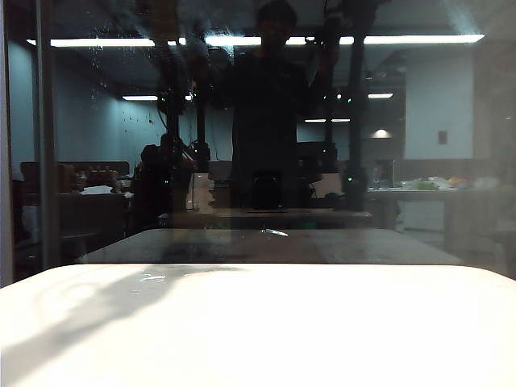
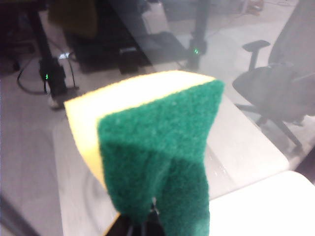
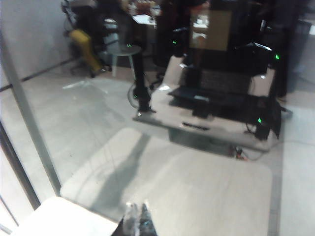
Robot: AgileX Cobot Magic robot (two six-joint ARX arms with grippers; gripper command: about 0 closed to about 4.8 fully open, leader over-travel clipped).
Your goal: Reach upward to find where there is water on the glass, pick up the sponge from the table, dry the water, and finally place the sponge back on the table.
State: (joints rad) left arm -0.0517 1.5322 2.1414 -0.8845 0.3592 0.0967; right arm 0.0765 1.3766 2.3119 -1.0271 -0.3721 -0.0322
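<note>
In the left wrist view my left gripper (image 2: 149,215) is shut on the sponge (image 2: 157,147). Its dark green scouring layer faces the camera, the yellow foam shows behind, and it is held up close to the glass (image 2: 256,29). Small droplets (image 2: 217,169) glint on the pane just beside the sponge. In the exterior view, pale specks and thin streaks of water (image 1: 98,60) dot the upper left of the glass (image 1: 435,161). My right gripper (image 3: 138,210) is shut and holds nothing, raised over the near corner of the white table (image 3: 64,216). Neither gripper can be picked out in the exterior view.
The white table (image 1: 258,322) fills the lower exterior view, with arm shadows on its left part. The pane mirrors a standing person (image 1: 270,105) and ceiling light strips (image 1: 403,39). A dark vertical frame post (image 3: 27,123) borders the pane. An office chair (image 2: 275,83) shows through the glass.
</note>
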